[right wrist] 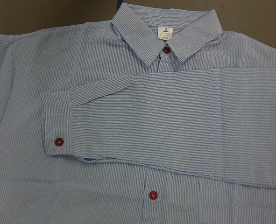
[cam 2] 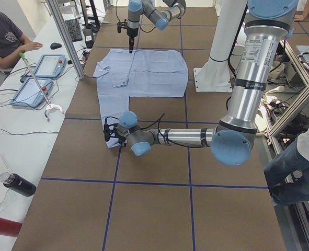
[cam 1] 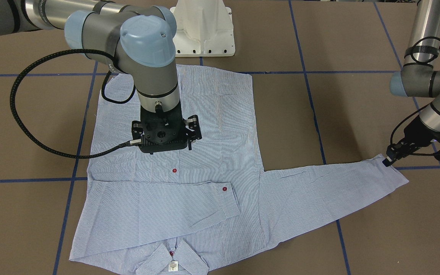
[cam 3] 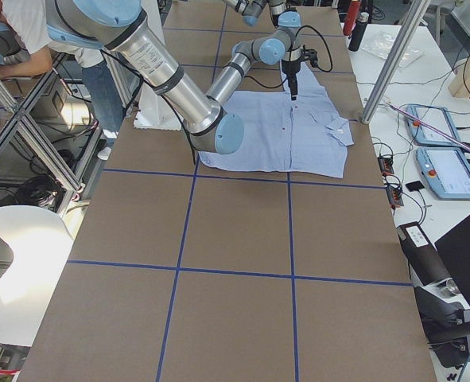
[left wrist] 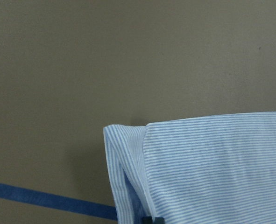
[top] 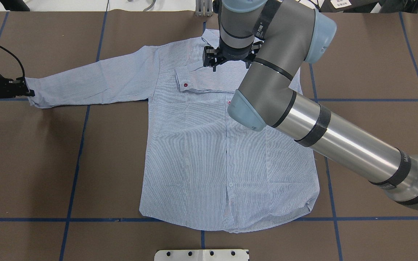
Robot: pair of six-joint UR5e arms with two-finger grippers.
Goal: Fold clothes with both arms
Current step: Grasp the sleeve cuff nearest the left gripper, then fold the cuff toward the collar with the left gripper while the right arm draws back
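Observation:
The light blue striped shirt (cam 1: 212, 126) lies flat and front up on the brown table, collar (right wrist: 166, 35) away from the robot. One sleeve is folded across the chest, its cuff (right wrist: 58, 128) showing a red button. The other sleeve (top: 93, 81) stretches straight out to the robot's left. My left gripper (top: 28, 92) is shut on the end of that sleeve's cuff (left wrist: 128, 154), low at the table. My right gripper (top: 230, 66) hangs well above the chest near the folded sleeve, open, jaws spread, nothing in them.
The white pedestal base (cam 1: 204, 30) stands just behind the shirt's hem. Blue tape lines (top: 78, 152) grid the table. A side bench holds tablets (cam 2: 39, 78) and bottles (cam 2: 18, 184), with a seated person (cam 2: 2, 36) by it. Metal posts (cam 3: 394, 64) flank the table.

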